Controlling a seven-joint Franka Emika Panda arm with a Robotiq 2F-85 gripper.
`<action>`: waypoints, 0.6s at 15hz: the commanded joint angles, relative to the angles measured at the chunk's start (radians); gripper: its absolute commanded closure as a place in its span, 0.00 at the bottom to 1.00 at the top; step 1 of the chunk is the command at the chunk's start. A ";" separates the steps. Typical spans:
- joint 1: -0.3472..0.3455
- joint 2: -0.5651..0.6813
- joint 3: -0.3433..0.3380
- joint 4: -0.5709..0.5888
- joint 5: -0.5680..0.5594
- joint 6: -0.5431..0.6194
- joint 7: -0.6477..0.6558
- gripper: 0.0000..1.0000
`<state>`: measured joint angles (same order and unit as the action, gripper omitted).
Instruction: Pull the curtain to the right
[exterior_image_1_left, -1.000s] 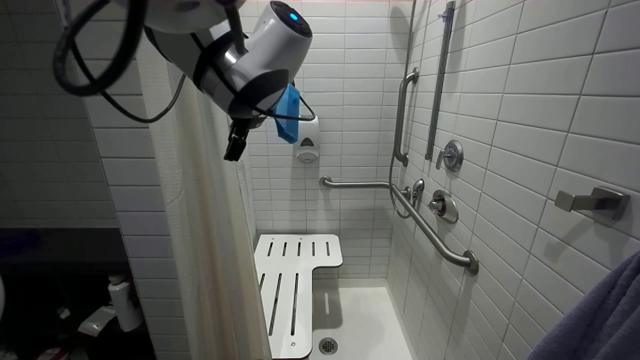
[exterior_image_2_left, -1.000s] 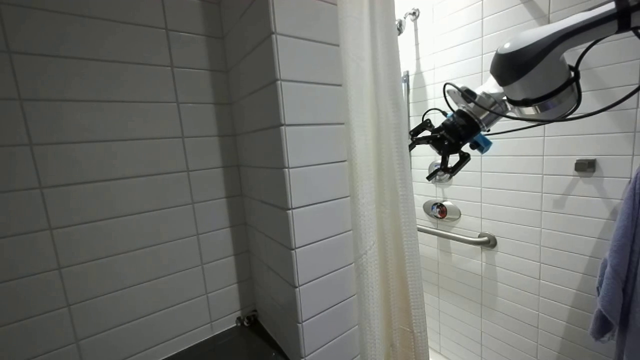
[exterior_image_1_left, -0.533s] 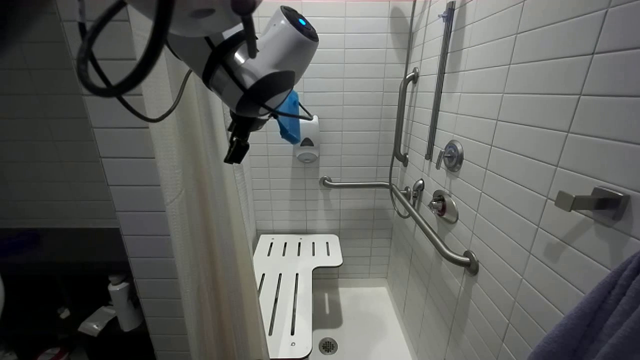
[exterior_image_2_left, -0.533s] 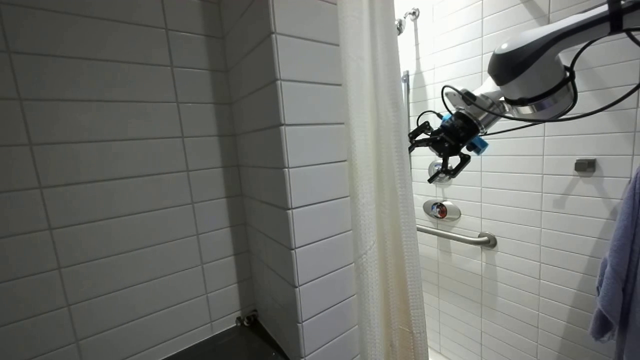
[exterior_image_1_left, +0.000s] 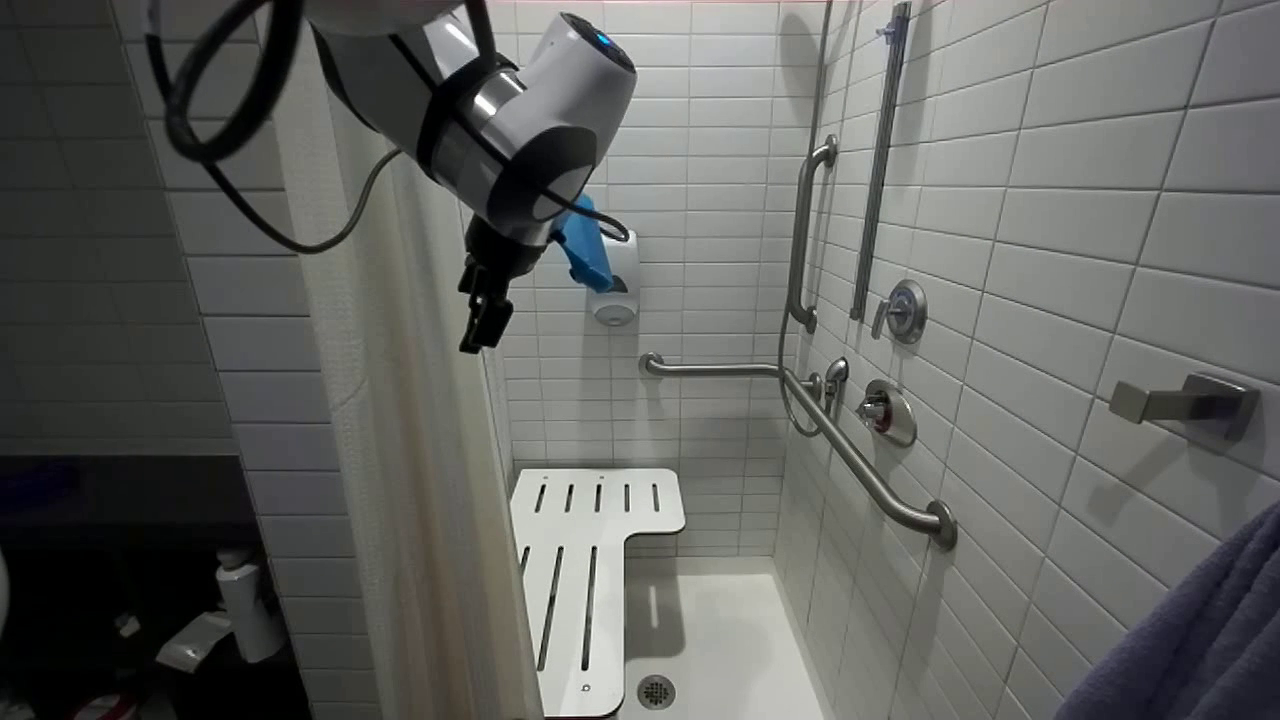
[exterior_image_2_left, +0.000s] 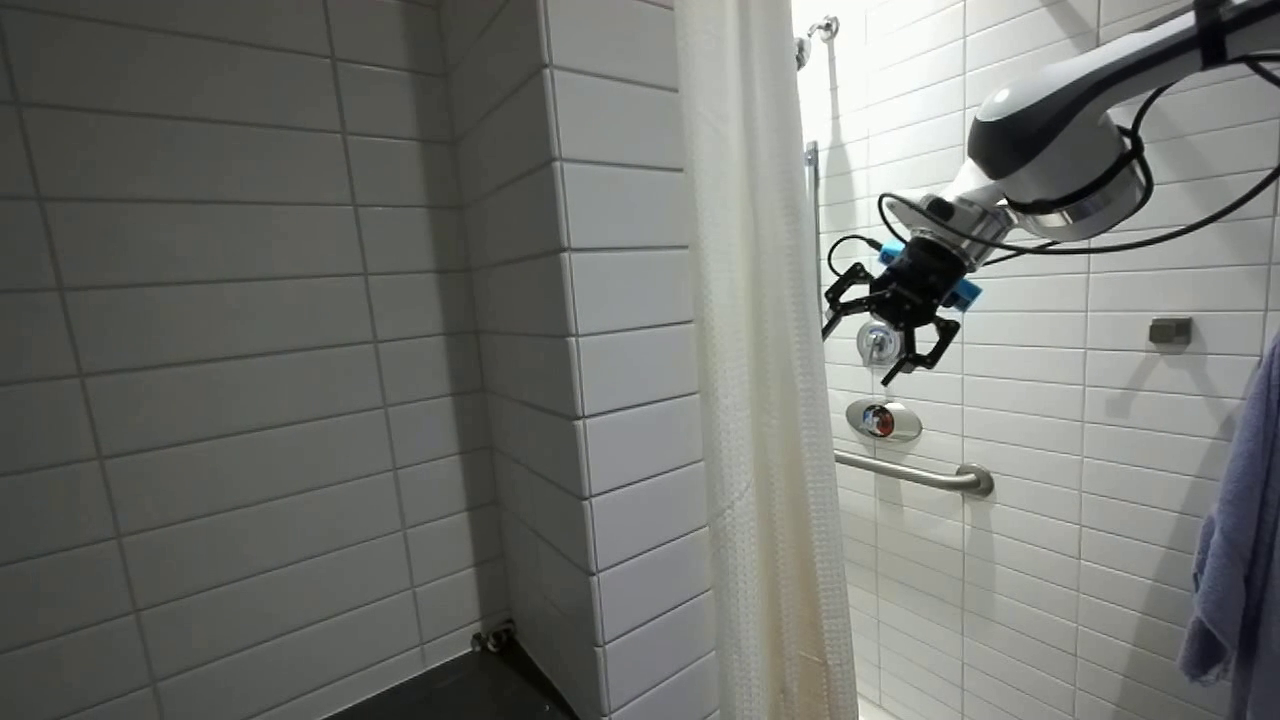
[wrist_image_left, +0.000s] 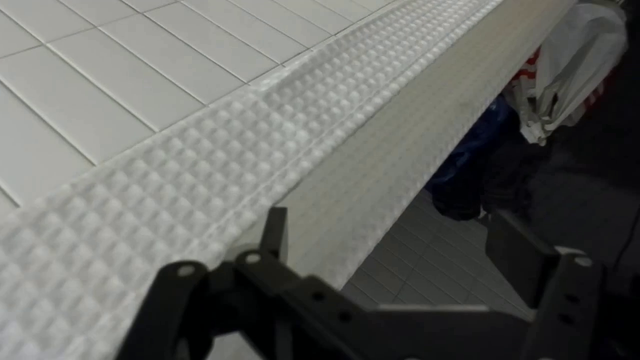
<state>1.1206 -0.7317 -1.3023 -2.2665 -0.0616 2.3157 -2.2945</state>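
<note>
Wrist view: a white bag (wrist_image_left: 582, 55) with red stripes shows past the edge of the curtain (wrist_image_left: 305, 130), next to a dark blue item (wrist_image_left: 465, 160); the bag's contents cannot be told. In an exterior view, a white bottle (exterior_image_1_left: 247, 610) stands just beside a white packet (exterior_image_1_left: 195, 640), and a white dispenser (exterior_image_1_left: 622, 300) is mounted on the tiled wall (exterior_image_1_left: 710, 220); the contents of all three are hidden. The curtain hangs in vertical folds and covers part of the shower seat (exterior_image_1_left: 580, 530). The gripper (exterior_image_2_left: 856, 359) is near the curtain in both exterior views, with its jaws spread apart. In the wrist view, the curtain runs diagonally: one finger (wrist_image_left: 275, 232) overlaps it, a strip of it shows between the two fingers, and the opposite finger (wrist_image_left: 520, 255) stands apart from it. Contact between finger and curtain cannot be determined.
</note>
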 joint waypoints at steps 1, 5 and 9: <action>-0.020 0.119 0.010 0.027 -0.008 -0.049 -0.045 0.00; -0.022 0.140 0.017 0.020 0.031 -0.014 -0.078 0.00; -0.038 0.193 0.025 0.016 0.038 0.023 -0.088 0.00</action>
<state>1.1071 -0.6132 -1.2987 -2.2570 -0.0599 2.3011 -2.3614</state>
